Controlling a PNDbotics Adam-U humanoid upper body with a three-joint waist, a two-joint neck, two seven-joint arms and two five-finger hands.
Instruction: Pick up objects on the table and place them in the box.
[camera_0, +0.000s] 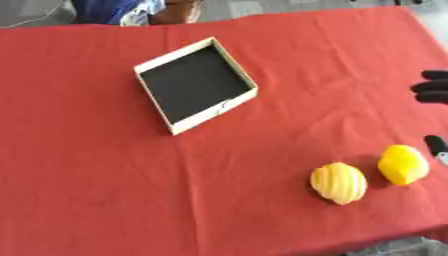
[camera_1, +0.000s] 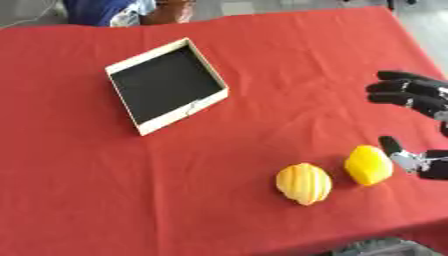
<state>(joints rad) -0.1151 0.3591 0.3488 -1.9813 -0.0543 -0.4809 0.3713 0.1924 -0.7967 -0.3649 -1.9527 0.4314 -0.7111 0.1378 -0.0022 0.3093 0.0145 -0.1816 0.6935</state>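
Right hand at the right edge, fingers apart and nearly straight, thumb spread below them, holding nothing; left hand not in view. Step judged: approach for the first pick, nothing yet in the box. Smooth yellow fruit lies just beside the thumb, on its inner side, apart from it; ribbed yellow croissant lies just beyond that, further from the hand, the two near each other but not touching. Box sits well away from the hand, up and to its left, open, dark inside, empty. Next move likely calls for lowering over the nearer item and closing around it; round shape may roll. Bench covered in red cloth, slightly creased; pale floor past the far edge.
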